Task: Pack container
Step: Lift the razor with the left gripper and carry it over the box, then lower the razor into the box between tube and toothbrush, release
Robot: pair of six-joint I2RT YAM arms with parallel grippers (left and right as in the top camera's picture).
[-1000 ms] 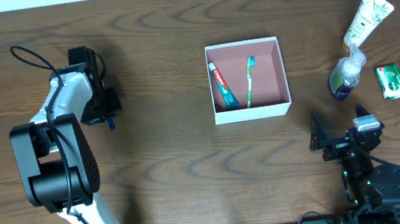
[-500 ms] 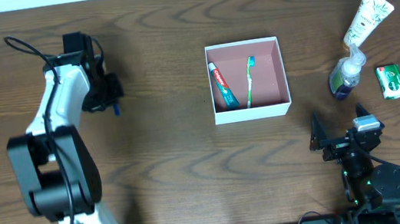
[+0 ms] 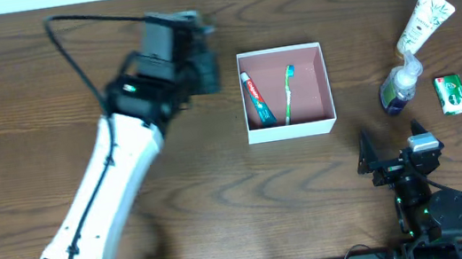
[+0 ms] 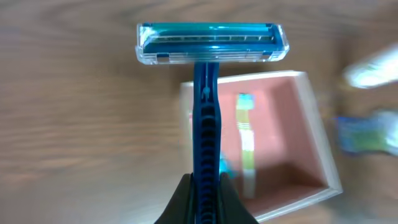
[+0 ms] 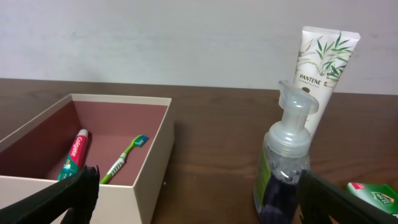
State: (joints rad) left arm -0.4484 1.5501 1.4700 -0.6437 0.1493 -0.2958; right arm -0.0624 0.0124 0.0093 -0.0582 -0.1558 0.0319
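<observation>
Clenched on the blue handle of a razor (image 4: 208,124), the left gripper (image 3: 195,63) is being held just beside the left wall of the container (image 3: 292,130), which is sitting at the table's middle, a toothpaste tube (image 3: 257,99) and a green toothbrush (image 3: 288,93) lying in its pink-brown inside. For this step to be done well, the razor is probably best carried fully over the rim before being lowered, and laid in the bare strip to the right of the toothbrush, so that the clear blade head is not caught on the thin white wall. The grasp itself is being shown only by the left wrist view, where the handle is pinched between dark fingertips (image 4: 180,205) with the head pointing away; from overhead the razor is being hidden under the blurred arm. The right gripper (image 3: 392,166) is being kept parked near the front edge, its fingers spread apart and empty in the right wrist view, which alone reveals the Pantene lettering on the white tube (image 5: 323,68) behind the pump bottle (image 5: 285,168). A green packet (image 3: 452,93) is lying nearby.
</observation>
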